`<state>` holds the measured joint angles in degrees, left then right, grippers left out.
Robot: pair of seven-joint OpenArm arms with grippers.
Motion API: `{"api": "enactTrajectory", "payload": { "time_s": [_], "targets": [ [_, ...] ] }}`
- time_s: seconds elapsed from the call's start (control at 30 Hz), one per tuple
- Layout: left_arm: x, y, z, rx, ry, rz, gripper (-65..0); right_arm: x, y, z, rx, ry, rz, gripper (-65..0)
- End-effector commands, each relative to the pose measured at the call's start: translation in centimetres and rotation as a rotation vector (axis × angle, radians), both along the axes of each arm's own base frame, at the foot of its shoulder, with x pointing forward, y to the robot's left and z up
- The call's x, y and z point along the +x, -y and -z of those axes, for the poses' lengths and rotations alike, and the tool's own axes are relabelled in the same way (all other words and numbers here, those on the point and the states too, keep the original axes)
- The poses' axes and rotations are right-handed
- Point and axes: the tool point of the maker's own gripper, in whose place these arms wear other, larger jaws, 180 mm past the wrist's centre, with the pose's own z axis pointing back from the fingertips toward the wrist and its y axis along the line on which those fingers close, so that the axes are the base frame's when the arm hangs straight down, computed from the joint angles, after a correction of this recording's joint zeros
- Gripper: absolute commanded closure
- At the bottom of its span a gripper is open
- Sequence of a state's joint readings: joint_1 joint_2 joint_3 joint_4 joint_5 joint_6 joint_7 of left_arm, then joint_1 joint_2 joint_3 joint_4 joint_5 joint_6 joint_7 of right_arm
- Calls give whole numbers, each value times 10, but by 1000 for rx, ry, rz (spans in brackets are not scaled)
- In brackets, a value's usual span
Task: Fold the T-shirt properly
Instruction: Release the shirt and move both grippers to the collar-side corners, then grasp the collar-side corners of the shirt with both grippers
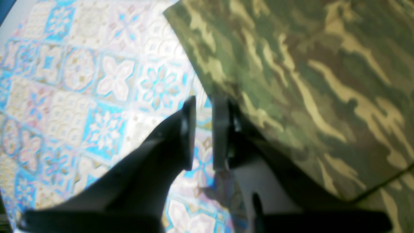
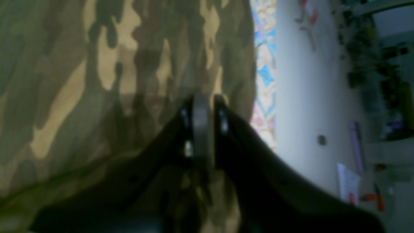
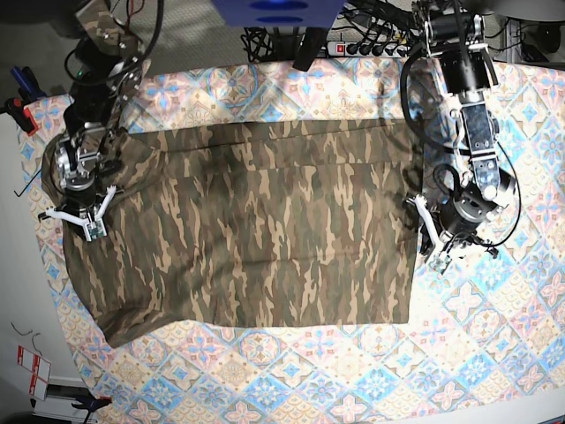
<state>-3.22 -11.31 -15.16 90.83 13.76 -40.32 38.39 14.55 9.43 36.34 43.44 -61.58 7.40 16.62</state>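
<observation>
The camouflage T-shirt lies spread flat across the table, its hem toward the right of the base view. My right gripper sits on the shirt's left edge near a sleeve. In the right wrist view its fingers are pressed together, with camouflage fabric gathered at their tips. My left gripper hovers at the shirt's right edge. In the left wrist view its jaws stand a narrow gap apart. Only tile cloth shows between them, and the shirt's edge lies just beside one finger.
A pastel blue-pink tile-patterned cloth covers the table under the shirt. A blue bar with a black mount is at the back edge. A red-handled tool sits by the left border, where the white table edge shows.
</observation>
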Motion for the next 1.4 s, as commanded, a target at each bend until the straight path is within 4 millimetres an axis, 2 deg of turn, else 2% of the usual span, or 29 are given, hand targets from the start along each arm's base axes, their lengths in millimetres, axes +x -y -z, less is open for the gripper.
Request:
{"api": "enactTrajectory", "payload": {
  "time_s": [0.0,0.07,0.17,0.3,0.37,0.5,0.57,0.63,0.7,0.8,0.87,1.0,1.1,1.23,1.37],
  "targets": [
    [8,-1,-19,0,61,3,-81,5,13,-21,-47,58,7,-29],
    [4,-1,-16,2,56,4,-81,-2,10,-20,-53,58,6,-29],
    [4,-3,-15,5,51,0,-84,0,6,-23,-50,69,14,-31],
    [6,-1,-16,-1,54,-1,-88,-5,20,-27,-31,96,86,-66],
    [12,1,-20,-6,66,0,-88,2,29,-38,-7,144,143,-126],
    [13,9,-14,-37,57,-3,-100,-6,56,-47,29,191,258,-294],
    [13,10,-14,-38,55,-4,-144,-5,52,-43,63,177,241,-376],
    [11,15,-11,-49,50,-1,-220,-3,41,-35,136,149,198,-444],
    [10,25,-10,-73,50,-1,-281,-1,39,-35,183,153,195,-475],
    [0,24,3,-56,-18,-20,-347,-3,51,-40,226,188,267,-490],
    [-7,19,3,-15,-54,-37,-355,-3,51,-33,296,149,293,-490],
    [-17,15,-10,40,-58,-53,-355,11,41,-37,501,145,301,-490],
    [-27,13,-26,82,-33,-59,-361,7,58,-41,518,105,330,-491],
    [-50,9,-14,113,-95,-68,-362,-3,73,-38,503,60,368,-491],
    [-71,8,2,115,-149,-66,-358,-5,87,-47,503,91,388,-492]
  ]
}}
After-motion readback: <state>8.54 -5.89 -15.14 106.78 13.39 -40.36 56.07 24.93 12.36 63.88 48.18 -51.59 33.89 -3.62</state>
